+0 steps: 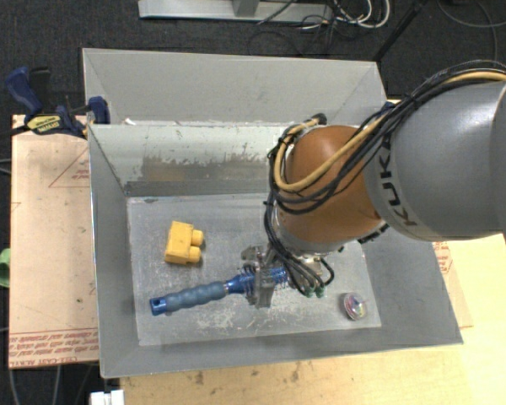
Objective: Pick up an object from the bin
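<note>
A blue brush-like tool (194, 296) with a ridged handle lies across the front of the bin floor, its handle end pointing left. My gripper (262, 283) is down at the tool's right end, its fingers standing close on either side of that end. A yellow block (184, 244) with two studs sits to the left, apart from the gripper. A small round silvery and purple thing (353, 306) lies at the front right of the floor.
The arm and its orange wrist cover hang over the right half of the bin and hide the floor beneath them. Bare floor shows at the back left, behind the yellow block.
</note>
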